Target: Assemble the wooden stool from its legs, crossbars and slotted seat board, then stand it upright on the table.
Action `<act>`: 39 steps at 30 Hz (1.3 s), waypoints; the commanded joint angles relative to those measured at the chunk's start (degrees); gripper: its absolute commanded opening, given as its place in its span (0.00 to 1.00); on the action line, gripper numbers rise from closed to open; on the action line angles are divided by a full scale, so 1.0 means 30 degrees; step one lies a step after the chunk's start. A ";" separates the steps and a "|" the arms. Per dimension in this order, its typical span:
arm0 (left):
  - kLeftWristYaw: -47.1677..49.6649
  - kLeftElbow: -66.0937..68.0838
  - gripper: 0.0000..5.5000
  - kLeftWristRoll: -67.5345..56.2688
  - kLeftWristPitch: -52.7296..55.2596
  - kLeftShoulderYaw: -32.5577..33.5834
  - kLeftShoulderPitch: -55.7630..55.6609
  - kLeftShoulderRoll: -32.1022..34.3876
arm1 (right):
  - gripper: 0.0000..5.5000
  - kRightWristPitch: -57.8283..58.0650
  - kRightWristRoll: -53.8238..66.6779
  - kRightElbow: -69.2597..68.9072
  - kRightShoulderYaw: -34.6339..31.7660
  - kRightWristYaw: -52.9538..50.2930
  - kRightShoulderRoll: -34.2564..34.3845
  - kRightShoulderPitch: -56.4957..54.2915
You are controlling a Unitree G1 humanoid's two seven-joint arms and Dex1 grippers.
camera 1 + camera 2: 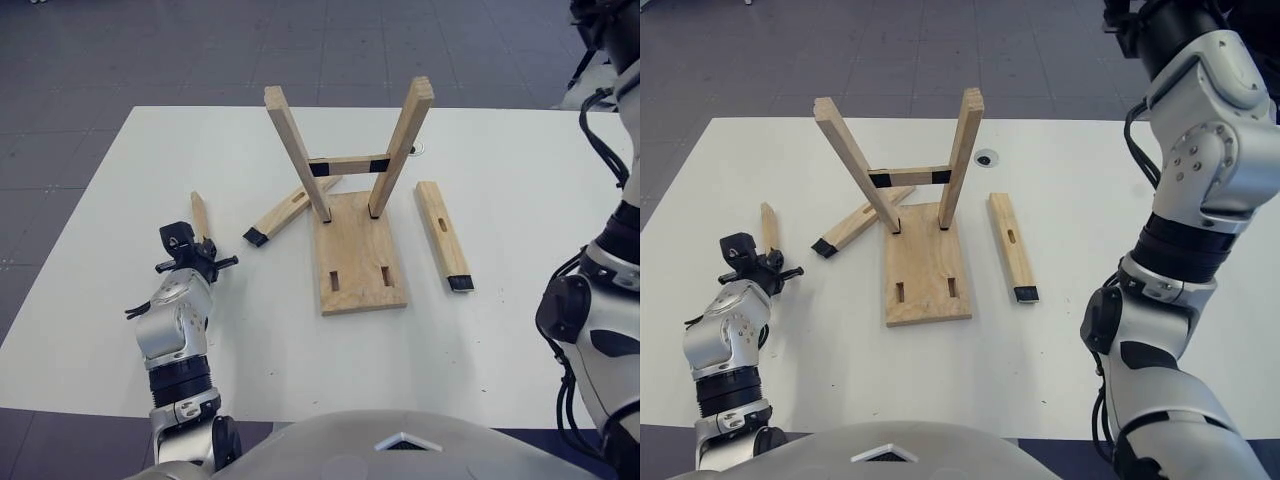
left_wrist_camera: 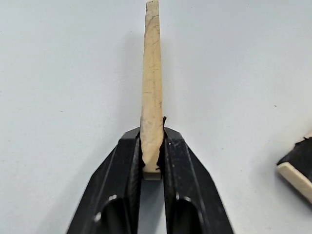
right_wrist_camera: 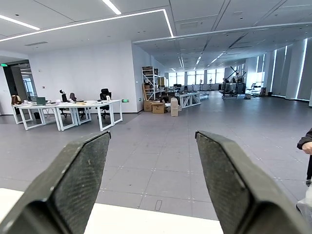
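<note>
Left gripper [image 2: 152, 141] is pinched shut on the near tip of a thin crossbar [image 2: 152, 73] lying on the table [image 1: 520, 330] ahead of it. That end-grip (barely any bite) could let it twist out on lifting. Beyond it, rightward, sits the half-built seat board [image 1: 358, 255]; right gripper [image 3: 153, 180] gapes empty.

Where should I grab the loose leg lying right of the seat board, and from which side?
Grip the loose leg around its middle, from straight above, fingers across its narrow width. It lies flat with both long sides clear, apart from the seat board.
</note>
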 commanded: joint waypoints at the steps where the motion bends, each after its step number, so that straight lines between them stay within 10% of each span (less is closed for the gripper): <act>1: -0.1084 -0.4280 0.08 0.0642 -0.3421 -0.0382 -0.1343 0.1877 | 0.59 0.2586 0.2371 0.0078 -0.0259 0.0537 0.0555 -0.1853; 10: -0.3681 -1.0116 0.08 -0.0166 -0.1649 -0.4425 -0.9891 0.5163 | 0.59 1.1046 1.3490 0.2583 -0.4712 -0.2157 0.4073 -0.7486; 19: -0.4599 -0.9382 0.08 1.1732 -0.3525 -1.1363 -1.1821 1.0814 | 0.59 0.9420 1.7141 -0.0253 -0.4306 -1.0439 0.7973 -0.7298; 39: -0.6118 -0.9839 0.08 1.7093 -0.5556 -1.1902 -0.9227 0.7473 | 0.55 0.0728 2.4996 -0.0493 -0.0992 -1.8488 0.9009 -0.5138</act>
